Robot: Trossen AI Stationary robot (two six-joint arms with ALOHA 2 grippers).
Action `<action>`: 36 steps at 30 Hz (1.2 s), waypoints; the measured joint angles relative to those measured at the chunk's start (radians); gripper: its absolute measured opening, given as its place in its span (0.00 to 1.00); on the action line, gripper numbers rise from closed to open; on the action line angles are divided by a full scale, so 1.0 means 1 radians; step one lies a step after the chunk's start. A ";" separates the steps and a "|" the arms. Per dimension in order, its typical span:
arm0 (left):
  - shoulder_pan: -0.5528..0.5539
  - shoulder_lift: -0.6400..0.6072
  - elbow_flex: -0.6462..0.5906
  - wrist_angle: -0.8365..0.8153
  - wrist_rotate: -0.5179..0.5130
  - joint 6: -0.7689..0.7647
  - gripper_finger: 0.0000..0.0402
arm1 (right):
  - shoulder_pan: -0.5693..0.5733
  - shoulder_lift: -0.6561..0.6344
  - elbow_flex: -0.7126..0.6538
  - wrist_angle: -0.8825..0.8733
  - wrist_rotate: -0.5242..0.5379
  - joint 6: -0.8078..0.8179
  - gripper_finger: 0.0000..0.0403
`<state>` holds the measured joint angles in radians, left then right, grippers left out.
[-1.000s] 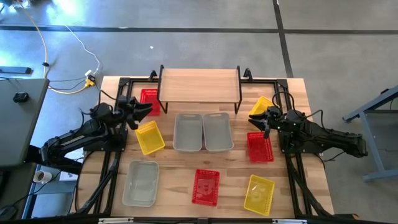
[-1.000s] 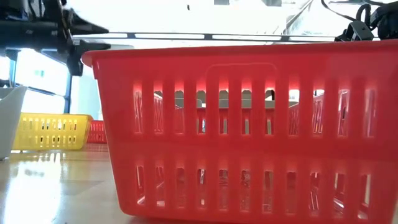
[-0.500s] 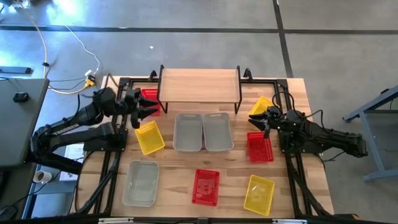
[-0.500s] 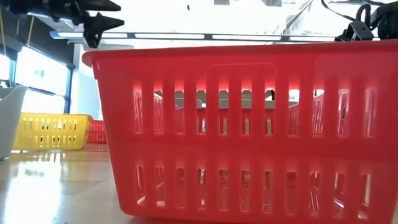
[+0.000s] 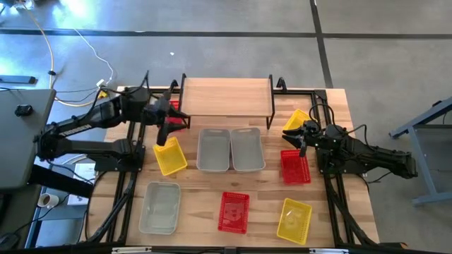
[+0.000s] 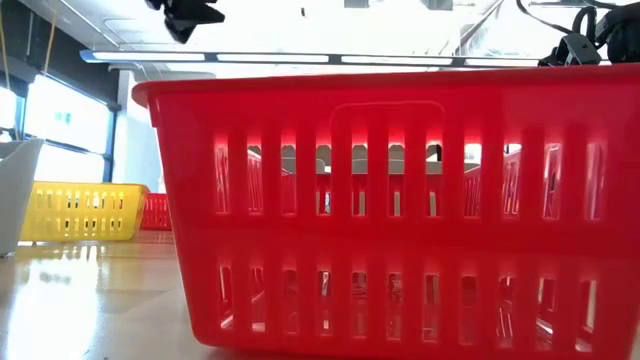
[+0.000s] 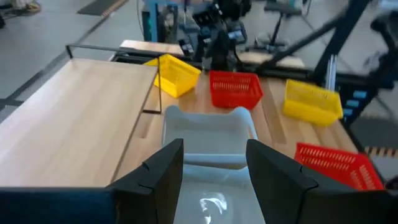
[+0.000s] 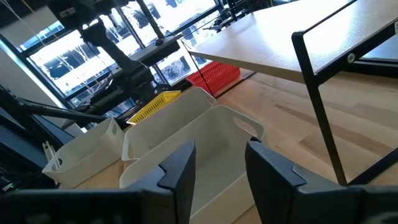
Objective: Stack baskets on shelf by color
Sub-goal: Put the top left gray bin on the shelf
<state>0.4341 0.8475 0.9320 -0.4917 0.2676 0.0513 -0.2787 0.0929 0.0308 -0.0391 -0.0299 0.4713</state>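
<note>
The shelf (image 5: 226, 95) stands at the table's far edge, its plank top bare. Nine baskets sit on the tabletop: two grey ones (image 5: 213, 149) (image 5: 247, 149) side by side before the shelf, a third grey (image 5: 159, 207) near left, reds (image 5: 234, 211) (image 5: 295, 167) (image 5: 171, 107), yellows (image 5: 169, 155) (image 5: 294, 219) (image 5: 296, 120). My left gripper (image 5: 169, 118) is open and raised above the red and yellow baskets by the shelf's left end, high in the low view (image 6: 185, 12). My right gripper (image 5: 293, 135) is open, between the far right yellow and red baskets.
In the low view the near red basket (image 6: 390, 200) fills the frame, a yellow one (image 6: 80, 210) behind it at left. The shelf's thin black legs (image 5: 270, 116) stand by the grey pair. Black arm frames run along both table sides.
My left gripper has risen well above the table and moved toward the table's right and far edge, nearer the shelf's left end, its arm swinging round. The right arm and all baskets have kept still.
</note>
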 joint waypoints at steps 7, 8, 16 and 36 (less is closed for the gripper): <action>-0.139 0.135 0.057 -0.006 -0.086 0.056 0.41 | 0.000 0.000 0.000 0.000 0.000 0.000 0.31; -0.157 0.155 0.058 -0.006 -0.096 0.057 0.41 | 0.000 0.000 0.000 0.000 0.000 0.000 0.31; -0.305 0.313 0.058 -0.006 -0.184 0.057 0.41 | 0.000 0.000 0.000 0.000 0.000 0.000 0.31; -0.488 0.574 0.059 -0.006 -0.309 0.047 0.41 | 0.000 0.000 0.000 0.000 0.000 0.000 0.31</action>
<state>-0.0538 1.4219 0.9909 -0.4981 -0.0414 0.0978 -0.2787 0.0929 0.0309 -0.0391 -0.0299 0.4713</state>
